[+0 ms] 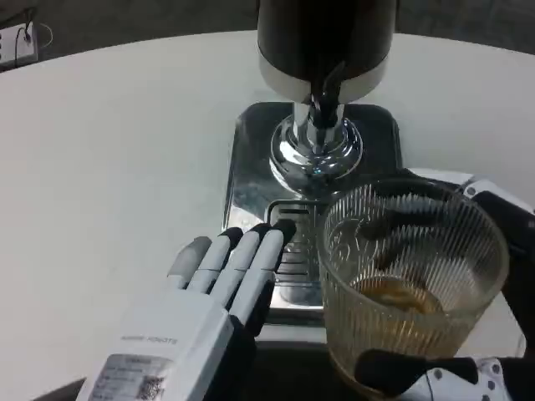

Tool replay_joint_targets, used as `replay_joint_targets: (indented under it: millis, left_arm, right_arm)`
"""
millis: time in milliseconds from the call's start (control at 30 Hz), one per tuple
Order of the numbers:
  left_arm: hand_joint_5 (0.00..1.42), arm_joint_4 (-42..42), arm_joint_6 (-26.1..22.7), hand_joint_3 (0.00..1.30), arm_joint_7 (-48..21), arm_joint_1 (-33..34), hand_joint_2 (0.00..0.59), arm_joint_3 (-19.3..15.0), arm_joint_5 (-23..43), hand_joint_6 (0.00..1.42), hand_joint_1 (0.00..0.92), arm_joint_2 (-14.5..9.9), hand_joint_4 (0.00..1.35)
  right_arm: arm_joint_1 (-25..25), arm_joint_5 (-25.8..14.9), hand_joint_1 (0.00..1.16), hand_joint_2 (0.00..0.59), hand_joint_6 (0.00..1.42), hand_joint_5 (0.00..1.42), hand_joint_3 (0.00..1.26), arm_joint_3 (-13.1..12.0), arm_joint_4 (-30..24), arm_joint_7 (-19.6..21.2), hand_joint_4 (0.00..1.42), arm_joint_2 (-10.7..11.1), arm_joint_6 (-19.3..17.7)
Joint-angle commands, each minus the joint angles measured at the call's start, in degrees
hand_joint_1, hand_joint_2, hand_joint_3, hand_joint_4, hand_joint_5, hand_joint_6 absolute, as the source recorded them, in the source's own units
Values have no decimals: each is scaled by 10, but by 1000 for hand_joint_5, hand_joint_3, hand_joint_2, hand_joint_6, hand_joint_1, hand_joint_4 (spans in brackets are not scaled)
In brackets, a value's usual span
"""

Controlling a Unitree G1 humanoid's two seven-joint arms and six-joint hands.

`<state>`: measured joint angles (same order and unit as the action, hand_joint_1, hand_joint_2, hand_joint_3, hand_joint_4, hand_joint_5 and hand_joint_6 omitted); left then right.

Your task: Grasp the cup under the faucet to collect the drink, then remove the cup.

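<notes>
A ribbed clear glass cup (410,284) with a little amber drink in its bottom is held up close to the camera, in front and to the right of the faucet (322,92). My right hand (493,334) grips it, black fingers wrapped round its far side and thumb across its base. The dark dispenser (326,38) stands on a steel drip tray (251,167). My left hand (213,292) hovers flat with fingers straight and together, tips above the tray's grille, holding nothing.
The white round table (117,159) stretches left and behind the dispenser. A white power strip (17,42) lies at its far left edge. The table's front edge runs just below my hands.
</notes>
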<state>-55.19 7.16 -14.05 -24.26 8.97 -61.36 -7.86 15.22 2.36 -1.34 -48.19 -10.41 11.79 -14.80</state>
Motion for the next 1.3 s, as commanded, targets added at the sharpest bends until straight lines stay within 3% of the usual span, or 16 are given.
replay_joint_targets:
  millis: [33,1300]
  left_arm:
    - [0,-8,7,0,0,-6,60,0,-5,0,0,3,0]
    - [0,-18,19,0,3,-28,57,12,-22,0,0,23,0]
  right_arm:
    - [3,-5,1140,180,1424,1135,804,3,-24,2,971,-5,-15]
    - [19,-18,1141,178,1424,1135,803,-9,-36,0,971,-3,-16]
